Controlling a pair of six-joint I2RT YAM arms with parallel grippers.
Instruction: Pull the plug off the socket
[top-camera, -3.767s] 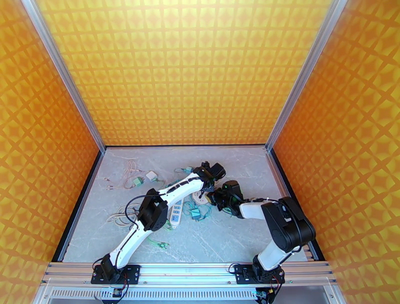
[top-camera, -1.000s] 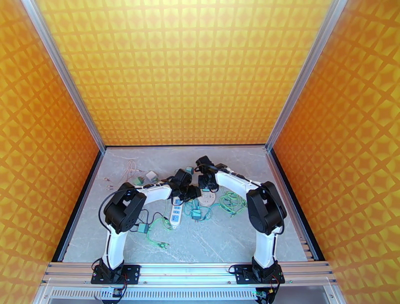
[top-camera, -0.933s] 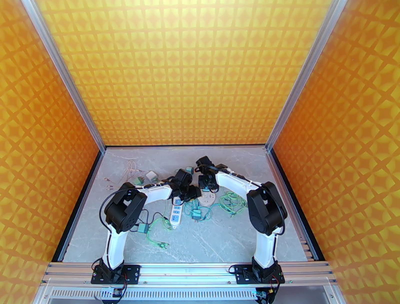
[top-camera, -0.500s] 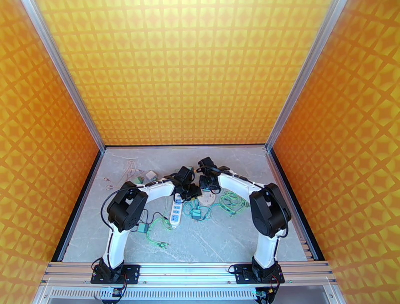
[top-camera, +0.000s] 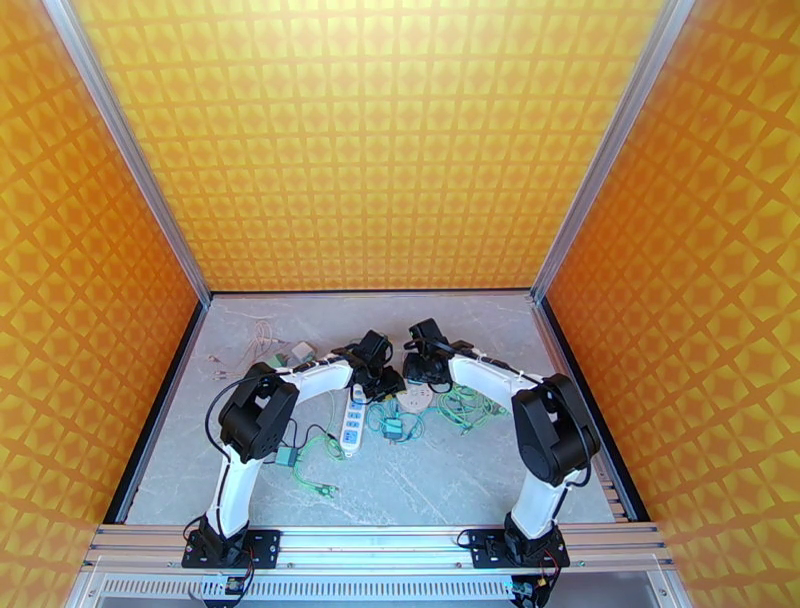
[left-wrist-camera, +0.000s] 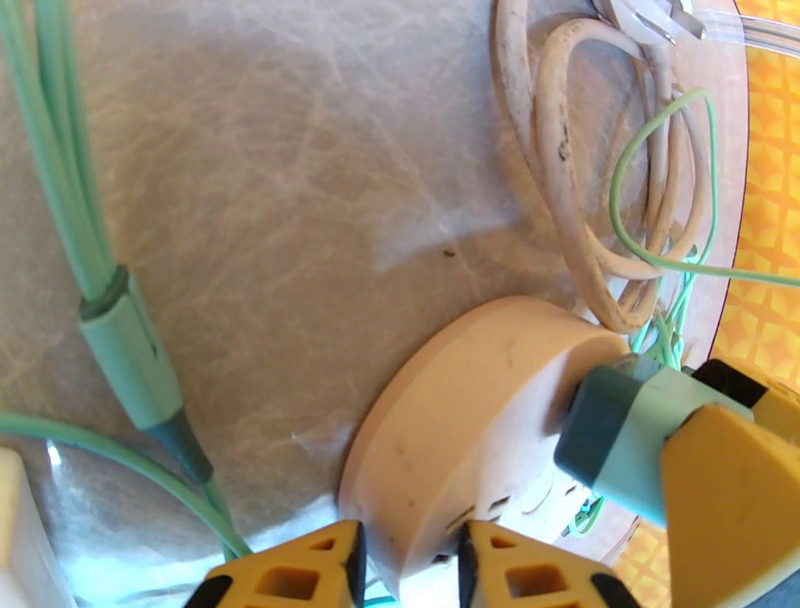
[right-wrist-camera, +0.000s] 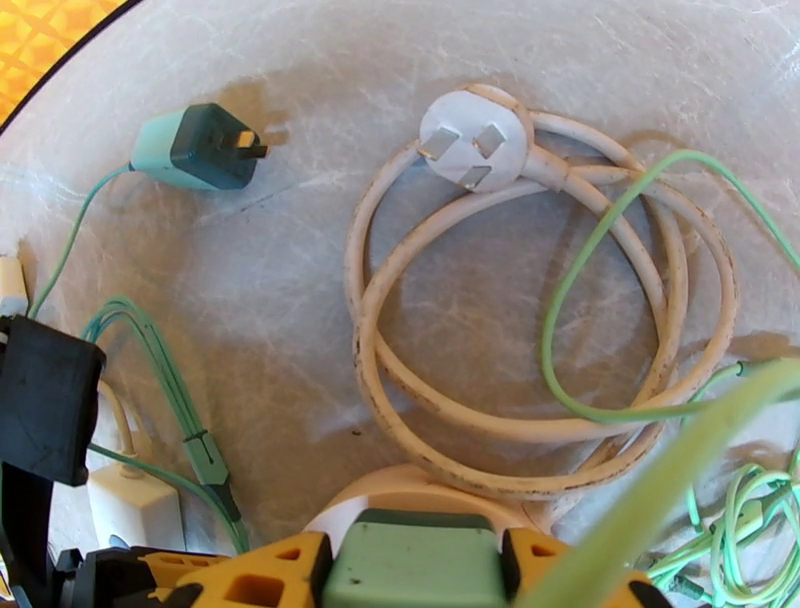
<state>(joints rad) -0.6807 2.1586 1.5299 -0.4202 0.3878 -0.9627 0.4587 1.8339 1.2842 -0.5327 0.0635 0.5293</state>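
The plug (right-wrist-camera: 415, 565), a green block, is pushed into the round beige socket (left-wrist-camera: 470, 420). Both lie at the bottom middle of the right wrist view. My right gripper (right-wrist-camera: 412, 545) is clenched on the plug, with one yellow finger on each side. I judge this lets me draw it straight out along its pins.

My left gripper (left-wrist-camera: 410, 545) is closed on the edge of the socket at the bottom of the left wrist view, one finger on each side of the rim with almost no gap. I think this grip is there to hold the socket in place, because it looks light and would otherwise travel with the plug. My two grips sit on different parts of the disc and do not touch.

A coil of white cable (right-wrist-camera: 520, 400) lies just beyond the socket and seems to touch its edge. A thin green wire (right-wrist-camera: 560, 300) crosses over it. These may drag if the socket shifts.

At the left of the left wrist view, green cables (left-wrist-camera: 60, 150) run beside the socket but apart from it. A loose green adapter (right-wrist-camera: 195, 148) rests well apart in the upper left of the right wrist view.

In the top view, the white power strip (top-camera: 352, 420) is to the lower left of the socket. The table (top-camera: 450, 480) is bare toward the back wall, so I judge there is room to pull that way.
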